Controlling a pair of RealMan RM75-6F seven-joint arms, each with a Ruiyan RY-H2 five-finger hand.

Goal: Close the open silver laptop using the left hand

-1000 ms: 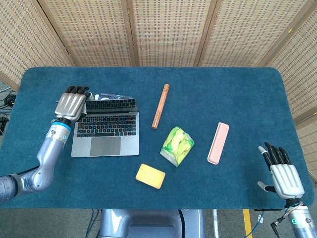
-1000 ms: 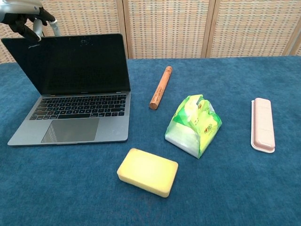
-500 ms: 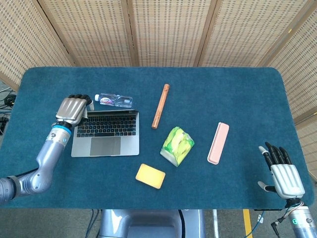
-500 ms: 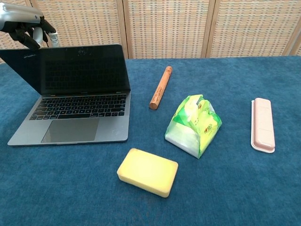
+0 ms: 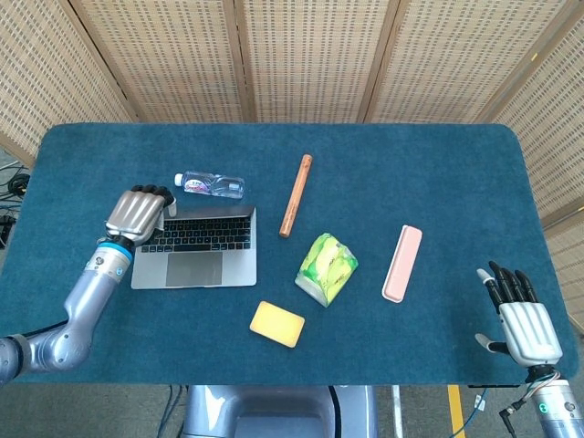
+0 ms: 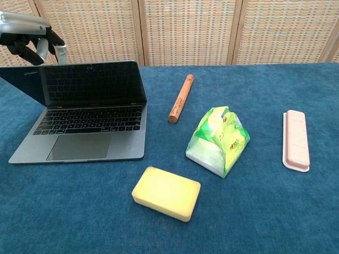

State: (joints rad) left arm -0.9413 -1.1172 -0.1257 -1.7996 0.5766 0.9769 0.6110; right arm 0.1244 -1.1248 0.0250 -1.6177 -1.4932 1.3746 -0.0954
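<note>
Silver laptop point(image 5: 193, 248): on the left part of the counter point(image 5: 429, 182), base flat, lid tilted well forward over the keyboard but not shut; chest view shows the dark screen point(image 6: 87, 83) leaning toward the keys.
Left robot hand point(image 5: 137, 213): at the lid's upper left corner, fingers curled behind the top edge; in the chest view the dark fingertips point(image 6: 24, 46) push that corner from behind. It rests on the lid, nothing clamped inside it.
Right robot hand point(image 5: 517, 318): low at the near right edge of the counter, well apart from everything, fingers spread and straight, holding nothing.
Water bottle point(image 5: 211, 185): lying on its side just behind the laptop.
Wooden rod point(image 5: 295, 195): lying right of the laptop, running front to back, apart from it.
Green tissue pack point(image 5: 326, 267): near the middle of the counter, between the rod and the pink case.
Pink case point(image 5: 402, 263): right of the pack, long side front to back.
Yellow sponge point(image 5: 276, 324): nearest the front edge, in front of the laptop's right corner and the pack.
</note>
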